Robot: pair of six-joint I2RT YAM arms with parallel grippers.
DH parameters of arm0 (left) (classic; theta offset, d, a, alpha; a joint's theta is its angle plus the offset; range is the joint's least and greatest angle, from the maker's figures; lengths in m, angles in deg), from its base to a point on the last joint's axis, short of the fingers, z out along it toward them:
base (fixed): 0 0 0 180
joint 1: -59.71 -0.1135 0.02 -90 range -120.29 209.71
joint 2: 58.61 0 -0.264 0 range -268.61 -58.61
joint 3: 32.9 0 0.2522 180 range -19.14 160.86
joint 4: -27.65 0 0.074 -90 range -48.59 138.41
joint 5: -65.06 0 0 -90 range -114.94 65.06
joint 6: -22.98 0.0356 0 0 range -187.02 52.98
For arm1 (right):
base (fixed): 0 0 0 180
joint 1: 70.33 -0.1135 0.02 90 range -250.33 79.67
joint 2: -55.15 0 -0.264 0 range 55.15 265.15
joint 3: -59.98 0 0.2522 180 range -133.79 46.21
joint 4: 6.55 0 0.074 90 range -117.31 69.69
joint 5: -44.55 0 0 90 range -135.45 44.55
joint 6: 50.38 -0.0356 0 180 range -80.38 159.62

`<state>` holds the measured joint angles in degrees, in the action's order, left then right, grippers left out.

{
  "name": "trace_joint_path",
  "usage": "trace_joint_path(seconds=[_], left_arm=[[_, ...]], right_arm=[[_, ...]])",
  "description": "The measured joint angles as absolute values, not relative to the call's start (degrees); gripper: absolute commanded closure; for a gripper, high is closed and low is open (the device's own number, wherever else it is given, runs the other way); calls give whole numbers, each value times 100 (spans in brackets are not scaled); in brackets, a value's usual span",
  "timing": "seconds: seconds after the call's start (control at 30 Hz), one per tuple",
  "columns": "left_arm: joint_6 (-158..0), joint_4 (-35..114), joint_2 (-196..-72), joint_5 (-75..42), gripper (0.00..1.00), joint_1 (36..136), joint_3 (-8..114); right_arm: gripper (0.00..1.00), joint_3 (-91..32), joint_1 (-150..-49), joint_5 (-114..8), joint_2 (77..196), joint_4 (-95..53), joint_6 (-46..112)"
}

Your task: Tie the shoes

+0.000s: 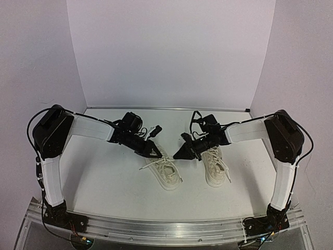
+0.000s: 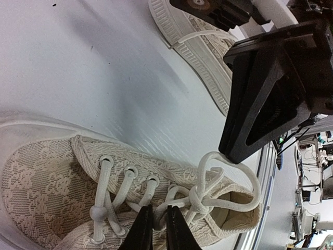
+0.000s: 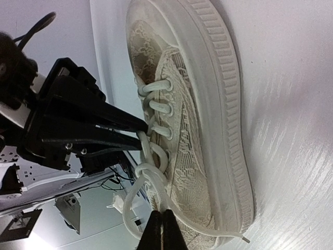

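Two cream-white sneakers lie side by side mid-table: the left shoe [image 1: 165, 172] and the right shoe [image 1: 215, 164]. Both grippers meet over the left shoe's laces. My left gripper [image 1: 156, 151] is shut on a lace strand [image 2: 156, 211] just ahead of the knot [image 2: 195, 198], near the shoe's opening. My right gripper [image 1: 178, 154] is shut on a lace strand [image 3: 156, 200] running from the same knot [image 3: 144, 170]. A loose lace loop [image 2: 244, 172] hangs over the shoe's opening, under the right gripper's fingers [image 2: 260, 104]. The right shoe [image 2: 203, 41] lies untouched.
White walls close the table at the back and sides. A metal rail [image 1: 166, 229] runs along the near edge between the arm bases. A loose lace end [image 3: 242, 238] trails beside the left shoe's sole [image 3: 223, 94].
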<state>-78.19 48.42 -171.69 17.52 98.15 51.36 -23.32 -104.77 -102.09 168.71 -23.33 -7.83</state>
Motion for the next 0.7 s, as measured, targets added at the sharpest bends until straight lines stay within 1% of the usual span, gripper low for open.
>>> trace_joint_path(seconds=[0.3, 0.7], left_arm=[[-7551, 5085, -16971, 1546, 100, 9682, 5131], [-6946, 5700, -16858, 1006, 100, 9561, 5138]], right_arm=[[100, -2330, -10477, -10089, 16871, -2505, -536], [100, -2188, -10477, -9391, 16777, -3215, 21]])
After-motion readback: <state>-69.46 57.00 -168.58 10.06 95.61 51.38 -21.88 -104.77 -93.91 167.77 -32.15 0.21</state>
